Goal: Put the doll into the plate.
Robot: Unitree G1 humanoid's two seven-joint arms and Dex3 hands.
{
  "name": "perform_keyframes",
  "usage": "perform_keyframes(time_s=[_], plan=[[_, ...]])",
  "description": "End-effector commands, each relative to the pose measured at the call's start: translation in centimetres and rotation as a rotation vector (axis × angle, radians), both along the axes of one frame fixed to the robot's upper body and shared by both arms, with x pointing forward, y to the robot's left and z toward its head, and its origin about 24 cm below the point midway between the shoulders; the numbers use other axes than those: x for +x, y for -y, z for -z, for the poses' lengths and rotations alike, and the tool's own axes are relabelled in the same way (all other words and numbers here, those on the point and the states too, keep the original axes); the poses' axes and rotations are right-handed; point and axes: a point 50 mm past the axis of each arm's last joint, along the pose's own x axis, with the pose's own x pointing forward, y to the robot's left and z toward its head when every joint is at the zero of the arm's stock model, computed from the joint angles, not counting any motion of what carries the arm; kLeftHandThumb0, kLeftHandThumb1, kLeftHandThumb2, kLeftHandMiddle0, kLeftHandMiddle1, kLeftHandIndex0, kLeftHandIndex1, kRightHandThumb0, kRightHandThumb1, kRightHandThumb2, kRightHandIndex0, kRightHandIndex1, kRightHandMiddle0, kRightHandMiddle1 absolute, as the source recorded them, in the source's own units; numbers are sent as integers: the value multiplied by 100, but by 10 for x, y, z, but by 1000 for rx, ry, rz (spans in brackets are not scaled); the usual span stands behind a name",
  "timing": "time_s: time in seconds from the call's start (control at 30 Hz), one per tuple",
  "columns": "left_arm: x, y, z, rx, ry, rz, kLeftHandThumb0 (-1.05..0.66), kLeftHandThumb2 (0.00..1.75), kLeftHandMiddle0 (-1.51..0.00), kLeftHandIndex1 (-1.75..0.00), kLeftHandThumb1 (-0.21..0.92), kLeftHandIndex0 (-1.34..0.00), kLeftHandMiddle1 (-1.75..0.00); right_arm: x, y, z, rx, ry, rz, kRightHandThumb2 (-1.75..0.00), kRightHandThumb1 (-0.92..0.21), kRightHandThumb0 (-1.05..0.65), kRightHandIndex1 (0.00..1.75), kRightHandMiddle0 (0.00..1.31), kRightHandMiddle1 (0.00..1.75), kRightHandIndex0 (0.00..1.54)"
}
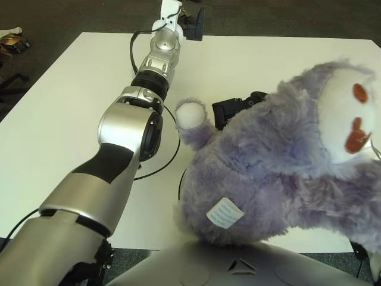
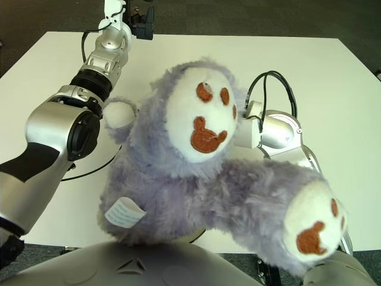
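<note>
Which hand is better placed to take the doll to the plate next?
Right, probably. The right hand is against the doll, raised over the table. The left hand reaches out past the table's far edge. The plate only partly shows under the doll.

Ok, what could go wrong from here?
The doll fills both views and the plate is mostly hidden under it, so placing would be blind. The right robot hand is mostly hidden behind it, so its grip can't be checked. The left arm, left robot hand at the far table edge, could block the path.
</note>
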Motion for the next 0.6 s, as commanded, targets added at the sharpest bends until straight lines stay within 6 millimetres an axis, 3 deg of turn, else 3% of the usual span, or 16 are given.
perform_keyframes(time_s=[0.0, 0.2, 0.57], plan=[[1, -5, -3, 6, -6, -24, -1, 143, -69, -168, 21, -48, -175, -2, 8, -15, -50, 161, 59, -99, -48, 33, 162, 14, 135, 56], [2, -4, -4, 8, -19, -24, -1, 137, -66, -168, 26, -45, -175, 7, 9, -10, -60, 161, 55, -72, -66, 37, 156, 1, 132, 49], [3, -4, -6, -12, -37, -25, -1, 129, -62, -174, 34, -35, -171, 9, 8, -9, -60, 166, 50, -68, -69, 37, 155, 0, 131, 48]])
